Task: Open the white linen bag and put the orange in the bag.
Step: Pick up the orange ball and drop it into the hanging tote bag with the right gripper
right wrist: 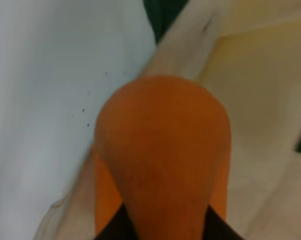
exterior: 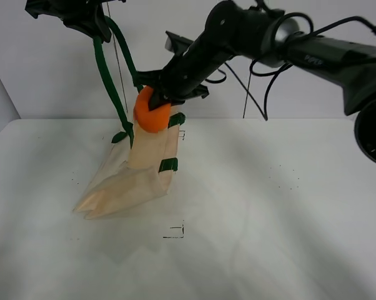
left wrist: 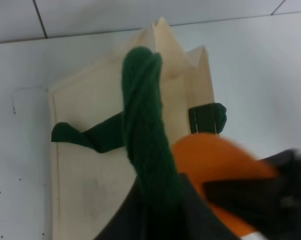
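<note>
My left gripper (exterior: 94, 28) is up high over the far left part of the bench (exterior: 288, 206), jaws clenched on the bag's green strap (exterior: 107, 75), which runs taut from the gripper down to the rim. The bag (exterior: 135, 178) hangs from that strap with its mouth end raised and its bottom end lying on the bench, left of the middle. From the left wrist camera I look along the strap at the bag, its sides folded inward, with a green tab (left wrist: 207, 117) at the rim. My right gripper (exterior: 168, 97) reaches across the middle from the right, jaws grasping the orange (exterior: 152, 115). The fruit hangs at the bag's raised rim, well clear of the bench, and I cannot tell whether it touches the bag. The right wrist camera is mostly filled by the orange, blurred, with the bag on one side of it and bare bench on the other. From the high camera two tabs show on the bag's right side, one just beside the orange and the other lower down.
</note>
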Robot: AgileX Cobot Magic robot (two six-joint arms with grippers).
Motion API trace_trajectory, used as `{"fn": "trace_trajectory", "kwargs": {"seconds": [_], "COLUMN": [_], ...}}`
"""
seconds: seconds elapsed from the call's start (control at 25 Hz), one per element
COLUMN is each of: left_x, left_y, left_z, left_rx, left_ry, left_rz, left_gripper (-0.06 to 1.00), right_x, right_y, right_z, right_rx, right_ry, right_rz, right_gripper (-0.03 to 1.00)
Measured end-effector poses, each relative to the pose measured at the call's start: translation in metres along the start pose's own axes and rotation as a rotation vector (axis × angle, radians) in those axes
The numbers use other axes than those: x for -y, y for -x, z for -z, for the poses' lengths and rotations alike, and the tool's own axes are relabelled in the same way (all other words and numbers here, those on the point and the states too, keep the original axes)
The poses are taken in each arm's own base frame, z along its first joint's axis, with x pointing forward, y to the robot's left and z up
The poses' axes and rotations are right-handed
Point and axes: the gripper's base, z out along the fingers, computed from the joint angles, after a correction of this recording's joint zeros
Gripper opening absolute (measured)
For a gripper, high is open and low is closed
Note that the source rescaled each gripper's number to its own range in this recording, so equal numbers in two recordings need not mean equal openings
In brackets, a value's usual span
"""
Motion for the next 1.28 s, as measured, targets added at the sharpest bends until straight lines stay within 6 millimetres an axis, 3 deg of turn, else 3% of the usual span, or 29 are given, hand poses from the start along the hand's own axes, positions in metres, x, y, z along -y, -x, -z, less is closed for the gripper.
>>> {"fn": "trace_trajectory", "kwargs": {"seconds": [0.28,0.72,1.28], "left_x": [0.0,0.0,0.002], "left_y": [0.0,0.0,-0.001], "left_z": [0.0,0.001,0.014], "left_rx": [-0.001,0.001,0.025], "left_ry": [0.0,0.0,-0.021], "left_rz": [0.0,0.0,0.003], "left_gripper": [0.0,0.0,0.0], "right_x": [0.013,0.017,0.011], "right_y": [-0.011,-0.014,-0.011], "right_z": [-0.028,-0.032,-0.046], "right_rx": [-0.039,-0.065,0.023], "right_ry": [-0.014,-0.04,0.037], "right_rz": [-0.054,-0.036,-0.132], "right_gripper": [0.0,0.0,0.0]}}
